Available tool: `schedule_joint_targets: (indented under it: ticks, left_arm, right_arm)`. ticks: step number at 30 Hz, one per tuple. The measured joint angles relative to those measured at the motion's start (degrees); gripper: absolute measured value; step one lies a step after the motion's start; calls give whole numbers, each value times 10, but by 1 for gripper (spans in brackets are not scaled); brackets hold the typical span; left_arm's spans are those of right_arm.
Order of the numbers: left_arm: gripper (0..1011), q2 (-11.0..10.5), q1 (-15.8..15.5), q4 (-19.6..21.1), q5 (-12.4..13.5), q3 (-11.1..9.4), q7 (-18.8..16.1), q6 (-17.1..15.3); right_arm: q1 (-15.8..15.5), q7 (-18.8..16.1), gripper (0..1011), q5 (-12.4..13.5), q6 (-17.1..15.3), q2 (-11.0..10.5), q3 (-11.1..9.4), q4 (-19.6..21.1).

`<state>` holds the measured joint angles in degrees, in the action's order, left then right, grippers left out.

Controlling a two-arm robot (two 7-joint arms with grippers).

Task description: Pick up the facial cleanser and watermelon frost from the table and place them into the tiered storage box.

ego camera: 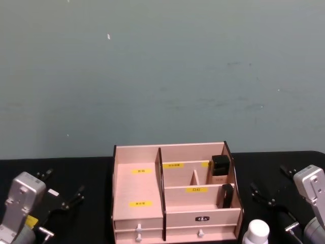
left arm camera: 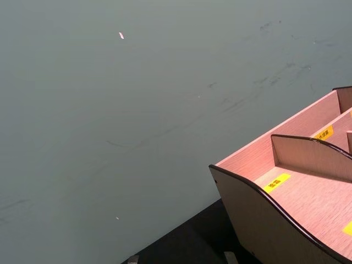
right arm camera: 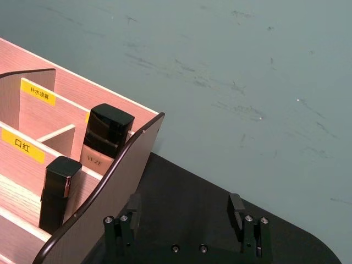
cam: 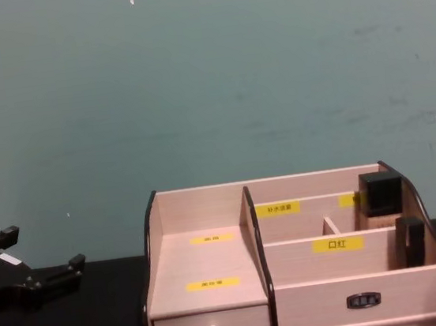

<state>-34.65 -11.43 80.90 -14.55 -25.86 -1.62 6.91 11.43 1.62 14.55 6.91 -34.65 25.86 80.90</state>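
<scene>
The tiered storage box point(ego camera: 139, 190), light wood with dark curved sides and yellow labels, stands at the middle of the black table and also shows in the chest view point(cam: 207, 268). A white bottle top point(ego camera: 256, 231) pokes up at the front edge, right of the box; I cannot tell whether it is the facial cleanser. The watermelon frost is out of view. My left gripper point(ego camera: 61, 187) rests open left of the box, holding nothing. My right gripper point(ego camera: 274, 184) hangs open right of the box, its fingers point(right arm camera: 236, 206) empty above the table.
Two black-capped items point(right arm camera: 107, 135) point(right arm camera: 58, 190) stand in the box's right compartments, next to its curved side wall point(right arm camera: 118, 170). The big left compartments point(left arm camera: 308, 198) are bare. A teal wall rises behind the table point(ego camera: 91, 170). Open table lies on both sides of the box.
</scene>
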Motion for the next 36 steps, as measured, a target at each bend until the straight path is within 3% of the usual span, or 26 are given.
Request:
schedule_joint_targets:
  ticks: [36]
  left_arm:
    - [1001, 0, 0, 0, 0, 0, 0, 0]
  right_arm:
    - [0, 0, 1002, 0, 0, 0, 0, 0]
